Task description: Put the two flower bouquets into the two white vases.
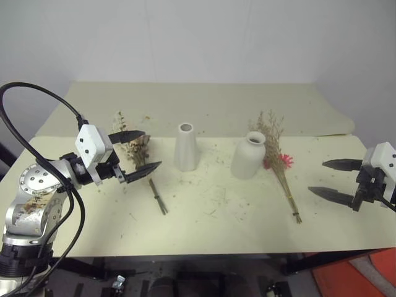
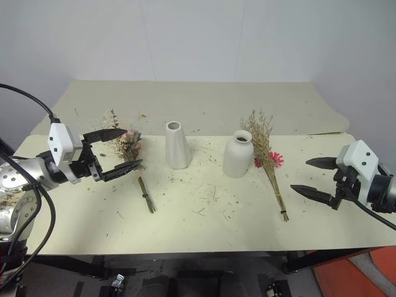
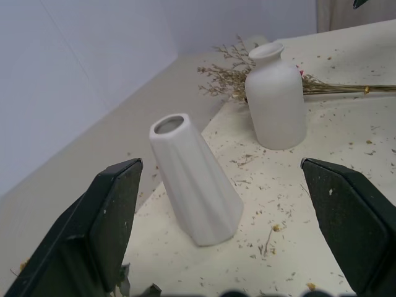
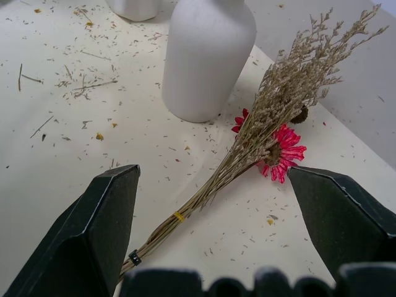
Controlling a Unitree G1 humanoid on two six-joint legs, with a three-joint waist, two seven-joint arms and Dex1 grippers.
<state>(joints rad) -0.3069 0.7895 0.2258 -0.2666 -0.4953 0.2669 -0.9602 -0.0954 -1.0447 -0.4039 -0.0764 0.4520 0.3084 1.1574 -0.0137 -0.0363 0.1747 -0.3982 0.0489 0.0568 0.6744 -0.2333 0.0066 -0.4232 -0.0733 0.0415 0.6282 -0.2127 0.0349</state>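
The rose bouquet (image 1: 140, 151) lies flat on the table's left side, stems toward the front edge. My left gripper (image 1: 151, 148) hangs open over its flower head, pointing at the tall slim white vase (image 1: 185, 147), which stands upright between its fingers in the left wrist view (image 3: 195, 185). The shorter round vase (image 1: 249, 156) stands upright to the right. Beside that vase lies the dried tan bouquet (image 1: 279, 162) with its red flower (image 4: 281, 151). My right gripper (image 1: 316, 177) is open and empty, right of this bouquet and apart from it.
A cream cloth covers the table (image 1: 204, 235) and is strewn with dried plant bits. A white wall runs close behind the table. A black cable (image 1: 37, 93) loops over my left arm. An orange object (image 1: 359, 275) sits below the front right corner.
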